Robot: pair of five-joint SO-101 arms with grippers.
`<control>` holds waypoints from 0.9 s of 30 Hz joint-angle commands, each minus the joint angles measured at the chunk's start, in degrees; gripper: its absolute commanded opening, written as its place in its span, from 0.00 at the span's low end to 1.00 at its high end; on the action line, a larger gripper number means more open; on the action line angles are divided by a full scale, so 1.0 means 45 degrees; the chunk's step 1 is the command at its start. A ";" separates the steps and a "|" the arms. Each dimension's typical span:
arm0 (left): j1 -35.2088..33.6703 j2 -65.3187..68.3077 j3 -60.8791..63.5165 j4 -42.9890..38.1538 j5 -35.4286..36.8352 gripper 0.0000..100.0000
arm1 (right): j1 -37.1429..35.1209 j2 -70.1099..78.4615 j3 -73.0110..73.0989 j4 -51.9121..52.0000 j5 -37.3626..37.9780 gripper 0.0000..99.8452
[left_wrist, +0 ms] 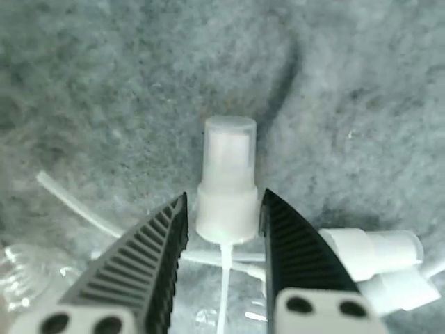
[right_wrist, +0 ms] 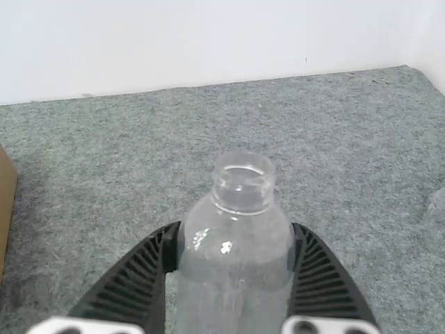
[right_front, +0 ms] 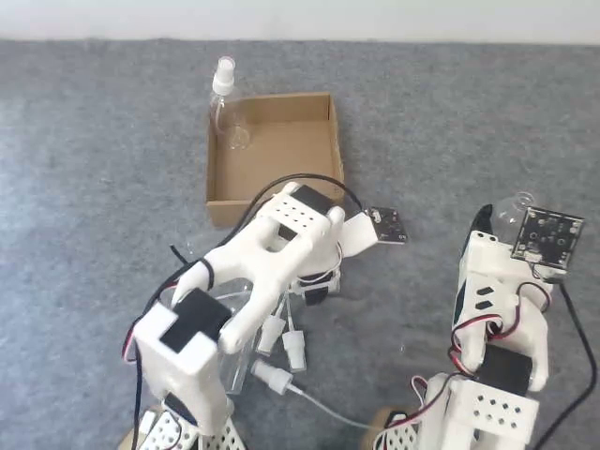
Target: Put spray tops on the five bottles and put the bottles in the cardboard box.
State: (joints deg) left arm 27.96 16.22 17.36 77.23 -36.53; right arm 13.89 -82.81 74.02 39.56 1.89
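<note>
The left jaws are closing on a spray top at its collar, with its dip tube trailing back between them, close by the loose tops on the grey bench. The right jaws are clamped on an open bottle, held well to the side of the cardboard box, where one capped bottle stands in a corner. My worry is the tube. It looks thin and bendy, and if it misses that narrow neck it may buckle. The grip on the collar may be slight too, so twisting could let the top slip.
</note>
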 commanded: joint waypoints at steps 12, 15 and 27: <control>0.0098 0.1055 -0.2295 0.1270 0.0137 0.03 | 0.0147 -0.0283 -0.0176 -0.0342 -0.0039 0.11; 0.0098 0.0567 -0.2354 0.1758 0.0156 0.03 | 0.0127 -0.0283 -0.0176 -0.0342 -0.0039 0.11; -0.0195 -0.2208 -0.1573 0.2637 0.0664 0.02 | 0.0088 -0.0244 -0.0176 -0.0342 -0.0059 0.11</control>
State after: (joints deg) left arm 27.43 13.67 9.45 88.22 -35.03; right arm 13.89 -82.81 74.02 39.56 1.89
